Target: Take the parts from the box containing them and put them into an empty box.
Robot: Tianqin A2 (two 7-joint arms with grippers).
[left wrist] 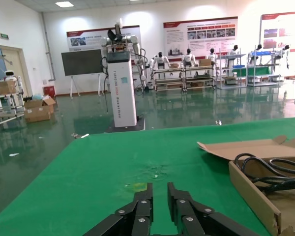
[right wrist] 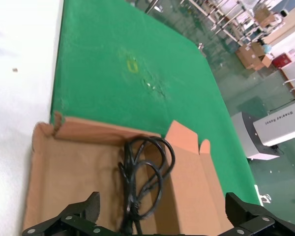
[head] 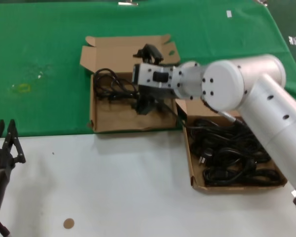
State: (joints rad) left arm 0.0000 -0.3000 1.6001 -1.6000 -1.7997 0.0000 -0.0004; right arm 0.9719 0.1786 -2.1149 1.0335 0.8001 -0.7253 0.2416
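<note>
My left gripper (head: 5,140) waits in the air above the white table (head: 118,182), well left of the left box (head: 113,121), its fingers (left wrist: 143,209) drawn narrow with only a slit between them. Its arm is cut off at the head view's lower edge.

Two brown cardboard boxes sit side by side, counted from the head view. The right box (head: 195,168), just right of the left box, holds a tangled heap of black power cords (head: 232,153); how many lie there cannot be counted, and my right forearm hides the box's far end and right side.

My right gripper (head: 147,103) hangs over the left box, jaws spread wide: the wrist view shows its two fingers (right wrist: 81,211) far apart, with nothing between them. The head view hides that gap behind the wrist housing.

One coiled cord (head: 108,84) lies in the left box, toward its far left corner; the right wrist view shows its loops (right wrist: 145,177) against the lid fold, the lower end cut off at the frame edge. The left box's lid (head: 126,49) lies open on the green cloth (head: 44,59) beyond it.

The left wrist view shows the hall behind the left box: a white pillar (left wrist: 122,88), display boards and shelving.
</note>
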